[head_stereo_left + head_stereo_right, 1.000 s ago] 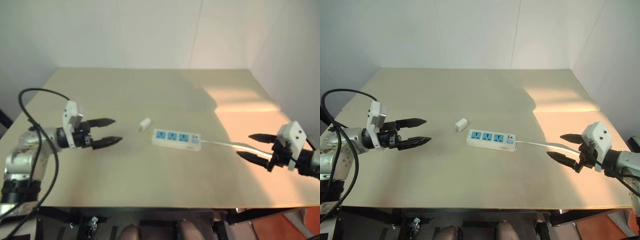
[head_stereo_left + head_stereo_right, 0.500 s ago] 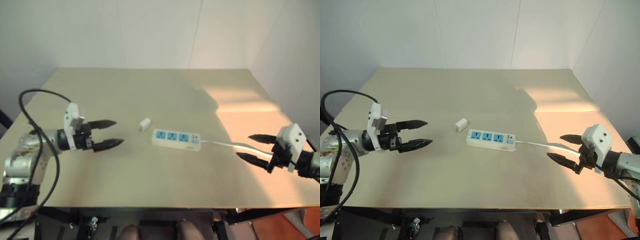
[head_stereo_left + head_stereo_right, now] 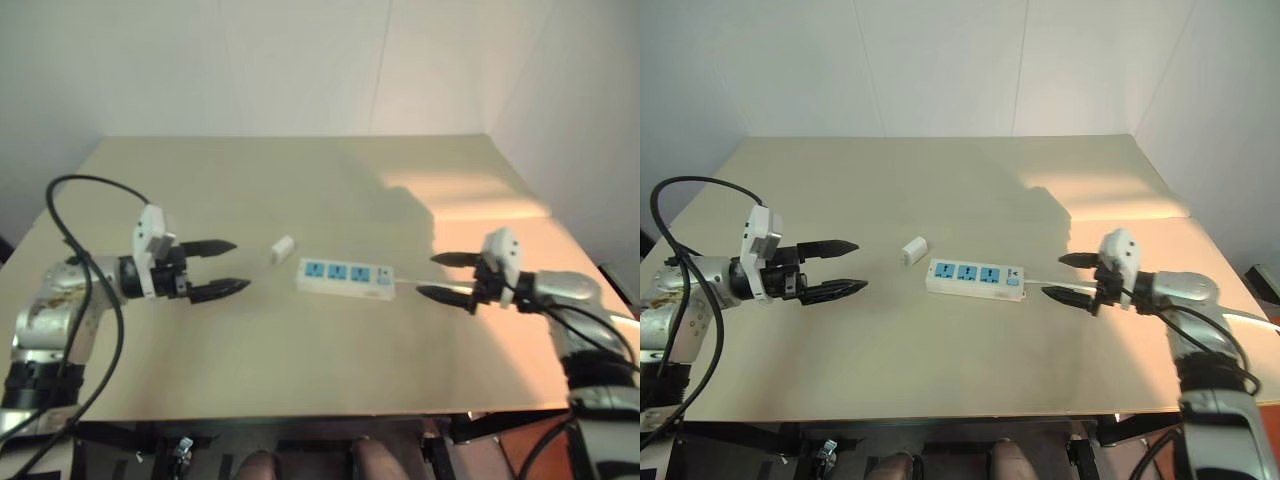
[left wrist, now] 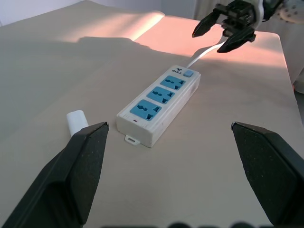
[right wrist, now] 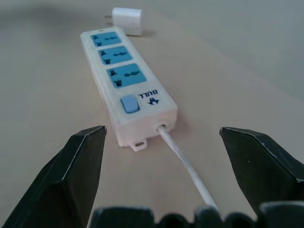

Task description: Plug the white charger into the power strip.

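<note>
**Charger lies loose between strip and left arm**

Plain white walls back a pale beige table (image 3: 320, 180) that carries only the task's things, with a warm patch of light on its far right part.

At the left, the left end effector (image 3: 228, 267) hovers over the table with its two black fingers spread wide and nothing between them, pointing to the right toward the middle of the table.

Just to its right lies the white charger (image 3: 282, 248), a small rounded-rectangular white plastic block, flat on the table and not plugged in. It sits near the left end of the power strip (image 3: 345, 276), slightly on the far side of it and apart from it, with a clear gap between.

The power strip is a long flat white plastic bar with three blue sockets in a row, all empty. Its long axis runs left to right across the table, the small switch at its right end, where a thin white cable (image 5: 185, 164) leaves toward the right.

At the right, the right end effector (image 3: 448, 276) hangs at the cable end of the strip, fingers wide apart and empty, the cable running between them in the right wrist view.

The charger lies ahead of the left end effector and slightly to the far side, and the left arm is clearly nearer to it; the whole strip lies between it and the right one.
</note>
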Available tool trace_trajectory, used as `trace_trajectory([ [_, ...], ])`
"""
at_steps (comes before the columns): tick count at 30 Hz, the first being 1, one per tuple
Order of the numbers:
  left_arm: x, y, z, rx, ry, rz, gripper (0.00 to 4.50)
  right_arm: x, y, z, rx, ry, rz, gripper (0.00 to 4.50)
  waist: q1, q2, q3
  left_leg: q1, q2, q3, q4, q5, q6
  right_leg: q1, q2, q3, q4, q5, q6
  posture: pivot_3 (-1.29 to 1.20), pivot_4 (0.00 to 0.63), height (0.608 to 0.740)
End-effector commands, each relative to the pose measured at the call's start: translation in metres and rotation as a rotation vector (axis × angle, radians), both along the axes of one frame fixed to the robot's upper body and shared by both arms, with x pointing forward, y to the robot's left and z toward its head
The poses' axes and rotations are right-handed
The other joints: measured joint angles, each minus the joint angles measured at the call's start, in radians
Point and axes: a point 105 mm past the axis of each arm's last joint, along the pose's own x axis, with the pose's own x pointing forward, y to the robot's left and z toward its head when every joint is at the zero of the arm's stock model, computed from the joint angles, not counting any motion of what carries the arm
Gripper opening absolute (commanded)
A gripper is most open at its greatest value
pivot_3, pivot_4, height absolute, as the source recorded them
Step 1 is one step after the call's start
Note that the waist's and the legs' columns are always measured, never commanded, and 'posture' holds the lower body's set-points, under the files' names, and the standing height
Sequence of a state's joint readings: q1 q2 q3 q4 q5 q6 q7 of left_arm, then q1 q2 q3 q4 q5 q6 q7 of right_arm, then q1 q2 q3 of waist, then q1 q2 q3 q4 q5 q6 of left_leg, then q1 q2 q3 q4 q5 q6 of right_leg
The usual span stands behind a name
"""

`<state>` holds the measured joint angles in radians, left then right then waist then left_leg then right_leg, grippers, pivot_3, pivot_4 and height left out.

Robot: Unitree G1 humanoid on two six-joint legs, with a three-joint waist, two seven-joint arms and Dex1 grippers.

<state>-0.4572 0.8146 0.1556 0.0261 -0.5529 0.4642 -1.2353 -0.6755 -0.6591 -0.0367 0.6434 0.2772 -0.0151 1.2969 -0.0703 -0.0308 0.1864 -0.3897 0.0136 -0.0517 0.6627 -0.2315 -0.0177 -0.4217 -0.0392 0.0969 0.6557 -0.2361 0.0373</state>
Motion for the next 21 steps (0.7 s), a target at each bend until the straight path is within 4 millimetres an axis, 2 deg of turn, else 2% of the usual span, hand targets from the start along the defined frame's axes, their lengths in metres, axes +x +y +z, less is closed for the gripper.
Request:
trace_trajectory([
  [1, -0.007, -0.001, 0.012, 0.002, -0.044, -0.008, 4.5, 0.009, 0.01, 0.013, -0.009, -0.049, 0.072, 4.46, 0.0, 0.0, 0.0, 0.0, 0.0, 0.0, 0.0, 0.0, 0.0, 0.0, -0.001, 0.0, 0.0, 0.0, 0.0, 0.0, 0.15, 0.74],
  [7, -0.012, 0.001, 0.01, 0.013, -0.034, 0.006, 4.5, 0.017, 0.035, 0.01, -0.023, -0.043, 0.17, 4.46, 0.0, 0.0, 0.0, 0.0, 0.0, -0.001, 0.0, 0.0, 0.0, 0.0, -0.001, -0.001, 0.0, 0.0, 0.0, 0.0, 0.15, 0.74],
  [13, -0.015, 0.0, 0.007, 0.021, -0.025, 0.007, 4.5, 0.019, 0.049, 0.0, -0.039, -0.014, 0.22, 4.46, 0.0, 0.0, 0.0, 0.0, 0.0, -0.001, 0.0, 0.0, 0.0, 0.0, -0.001, -0.001, 0.001, 0.0, 0.0, 0.0, 0.15, 0.74],
  [21, -0.017, 0.001, 0.005, 0.044, -0.015, 0.009, 4.5, 0.025, 0.055, -0.004, -0.026, -0.024, 0.193, 4.46, -0.002, 0.0, 0.0, 0.001, 0.0, -0.001, 0.0, 0.0, 0.0, 0.0, -0.001, -0.001, 0.001, 0.0, 0.0, 0.0, 0.15, 0.74],
])
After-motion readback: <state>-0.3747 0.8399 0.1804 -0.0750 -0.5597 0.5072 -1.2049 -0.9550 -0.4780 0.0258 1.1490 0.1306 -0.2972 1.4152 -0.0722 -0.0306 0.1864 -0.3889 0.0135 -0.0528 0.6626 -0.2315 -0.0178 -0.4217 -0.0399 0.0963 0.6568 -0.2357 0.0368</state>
